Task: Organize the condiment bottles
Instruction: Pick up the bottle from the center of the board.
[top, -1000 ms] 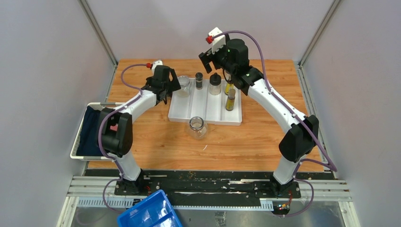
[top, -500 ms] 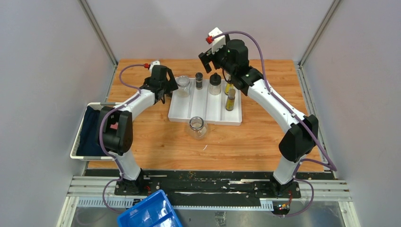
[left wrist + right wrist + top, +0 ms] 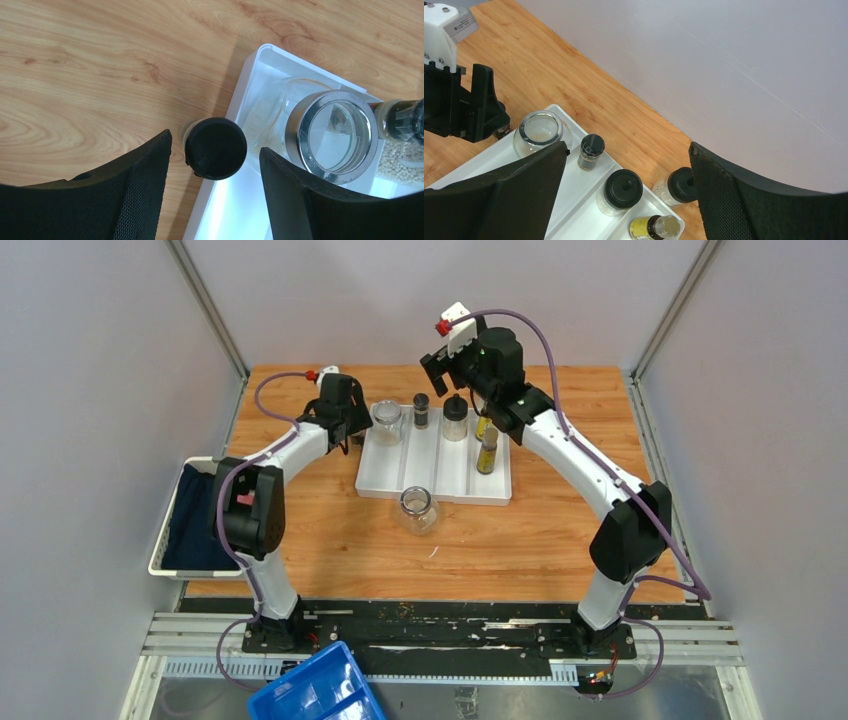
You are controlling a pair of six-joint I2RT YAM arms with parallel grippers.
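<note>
The top external camera sits above and behind the bases of the left arm (image 3: 290, 450) and right arm (image 3: 580, 455). It looks down and forward, from far enough to take in the whole table (image 3: 330, 530) with the white divided tray (image 3: 455, 478) near mid-frame. The left wrist camera faces down at a marked slant from close by, between its own fingers (image 3: 135, 200), onto the tray's corner, where a clear glass jar (image 3: 330, 134) looms large. The right wrist camera rides higher and looks slantwise between its fingers (image 3: 509, 195), across the tray's far end to the grey wall (image 3: 724, 60). All three views share that jar, and the right wrist view also catches the left arm's wrist.
</note>
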